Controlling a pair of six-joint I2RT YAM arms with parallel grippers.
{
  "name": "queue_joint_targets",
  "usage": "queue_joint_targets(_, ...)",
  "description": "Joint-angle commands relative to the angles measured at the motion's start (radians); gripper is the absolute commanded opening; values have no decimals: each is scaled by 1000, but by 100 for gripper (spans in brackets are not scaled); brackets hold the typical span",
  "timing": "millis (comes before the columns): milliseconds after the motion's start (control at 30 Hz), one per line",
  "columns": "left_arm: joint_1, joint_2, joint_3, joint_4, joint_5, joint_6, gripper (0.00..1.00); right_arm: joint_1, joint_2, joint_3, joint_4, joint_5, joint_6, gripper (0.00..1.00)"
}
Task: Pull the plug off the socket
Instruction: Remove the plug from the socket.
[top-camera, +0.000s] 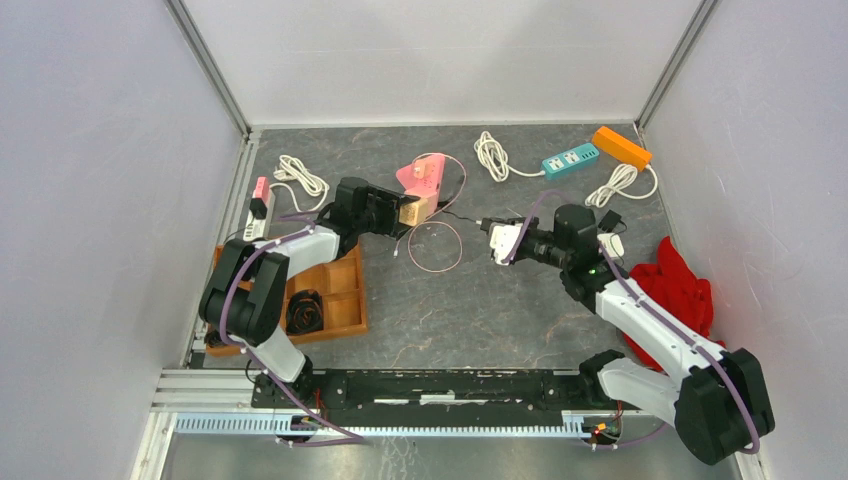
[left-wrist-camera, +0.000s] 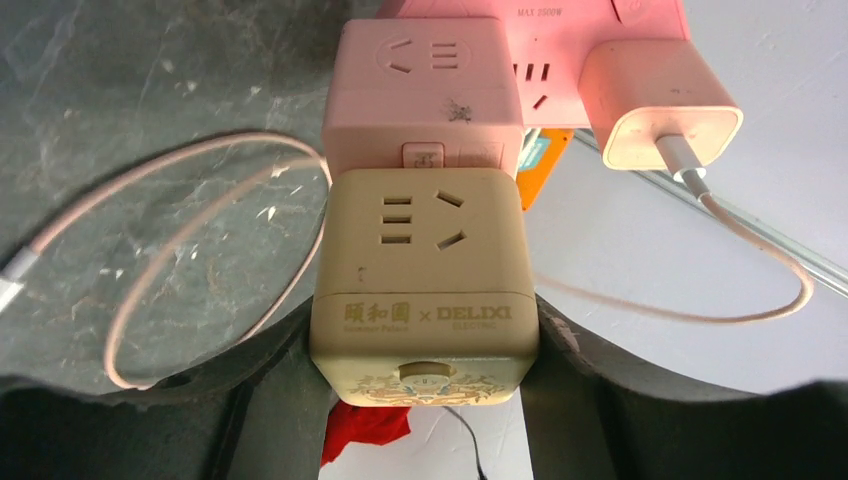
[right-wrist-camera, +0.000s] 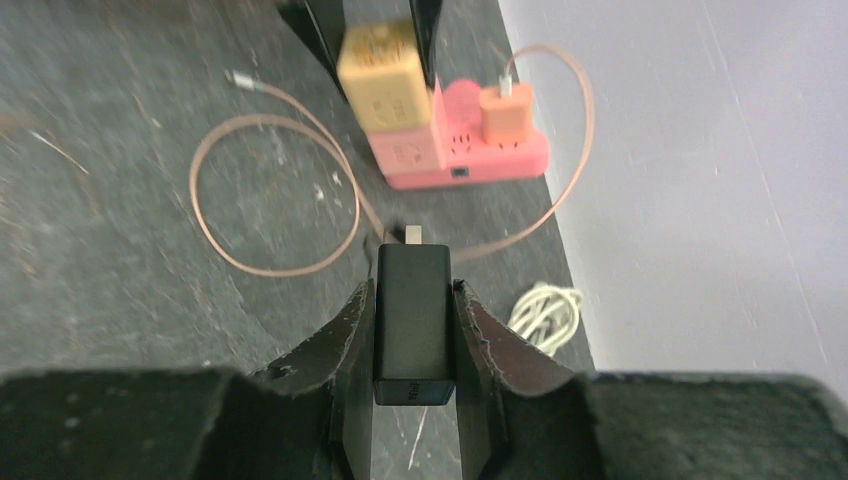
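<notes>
From above, a dark grey, marbled counter (top-camera: 480, 310) sits boxed in by pale walls (top-camera: 440, 50) with metal posts in the far corners. The left end effector (top-camera: 408, 211) is clenched on a beige cube adapter (top-camera: 412, 208) that touches the pink socket (top-camera: 425, 175) near the back. The right end effector (top-camera: 493, 243) grips a black plug (top-camera: 497, 243), apart from the socket. A pink cable (top-camera: 437, 247) loops on the counter between them. A wooden tray (top-camera: 335, 300) lies at the left and a red cloth (top-camera: 680, 290) at the right. A teal power strip (top-camera: 570, 160) and an orange power strip (top-camera: 622, 146) lie by the far wall.

From the left wrist, the beige cube adapter (left-wrist-camera: 425, 275) sits between the fingers of the left end effector (left-wrist-camera: 425, 330), butted against a pink cube (left-wrist-camera: 425, 95). A pink charger (left-wrist-camera: 655, 100) is plugged in beside it.

From the right wrist, the right end effector (right-wrist-camera: 413, 290) pinches the black plug (right-wrist-camera: 413, 320), its prongs pointing out over the scuffed grey counter (right-wrist-camera: 120, 150) towards the pink socket (right-wrist-camera: 470, 160).
</notes>
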Motion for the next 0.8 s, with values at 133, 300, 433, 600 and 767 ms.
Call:
queue_joint_targets(133,61,76,138,2,31,173,2,-46,-39,314,-306,-187,111,0)
queue_joint_targets(300,68,95,184,-14,60,231,2,-92,-28,398,-308,-328,215,0)
queue_joint_targets(433,69,125,234,-48,116,287,2,-94,12,378,-109,-548,460,0)
queue_joint_targets(600,69,139,272,-111,119,360,2,-47,109,428,86,-638,705,0)
queue_joint_targets(767,68,161,290,-118,141,383,2,138,213,485,61,-503,696,0)
